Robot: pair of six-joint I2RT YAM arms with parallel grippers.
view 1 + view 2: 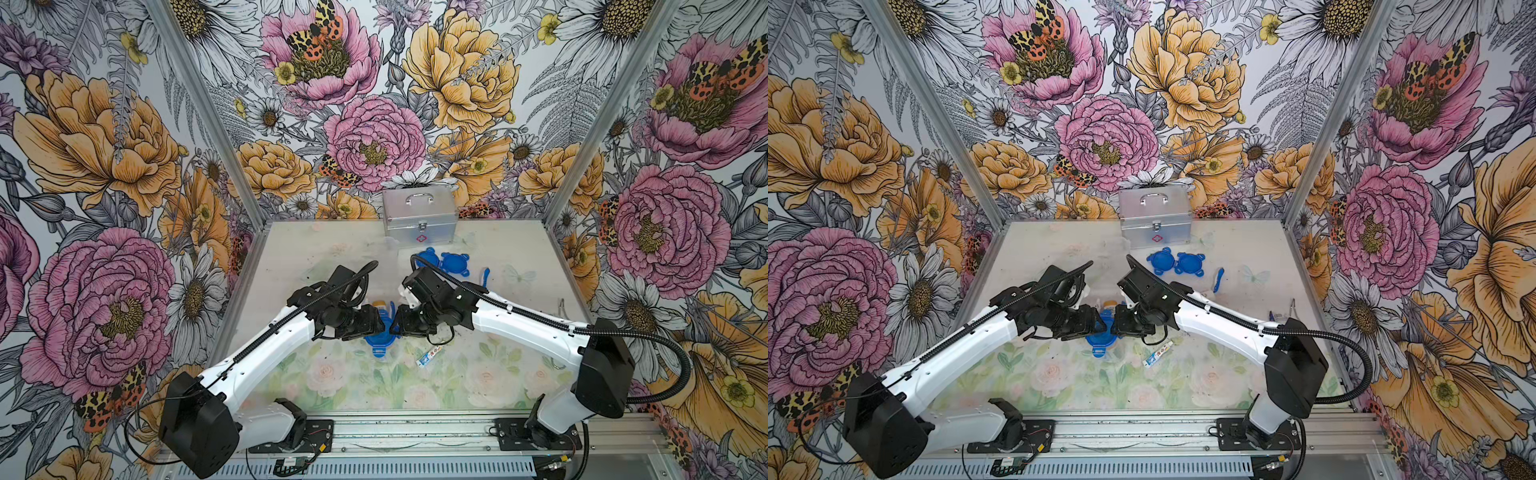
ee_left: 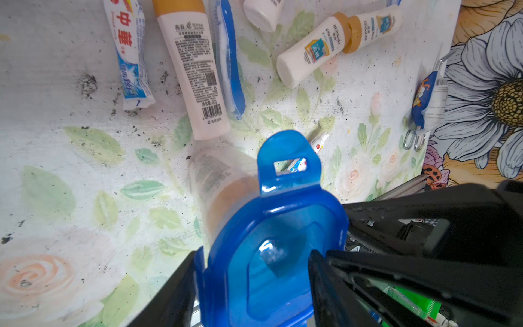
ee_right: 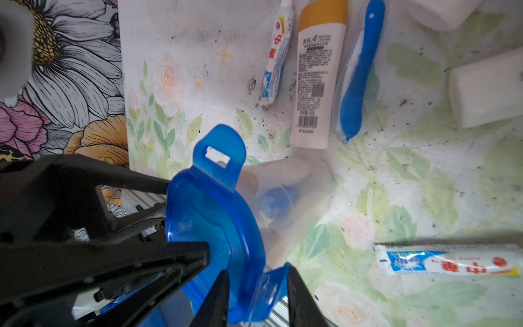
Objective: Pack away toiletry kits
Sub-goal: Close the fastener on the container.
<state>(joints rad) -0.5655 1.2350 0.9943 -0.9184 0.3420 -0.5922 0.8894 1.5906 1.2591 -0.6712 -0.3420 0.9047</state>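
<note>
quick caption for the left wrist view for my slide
Left tool grips a blue clip-tab plastic lid on a clear plastic cup; white yellow-capped bottles lie loose beyond on the floral table.

At the middle of the bench (image 1: 316,249) a clear plastic cup (image 2: 223,181) slants with its base toward the far side, a blue clip-tab lid (image 1: 380,338) over its mouth with one tab sticking out. Just beyond it lie a white bottle (image 2: 195,73) with a yellow-orange cap, a blue-white toothbrush (image 2: 229,56) close against it and a white-blue tube (image 2: 127,56) alongside; another tube (image 1: 430,356) lies near-right. Two spare blue lids (image 1: 428,257) sit side by side, far and right of centre, a second toothbrush (image 1: 485,276) to their right.
</note>
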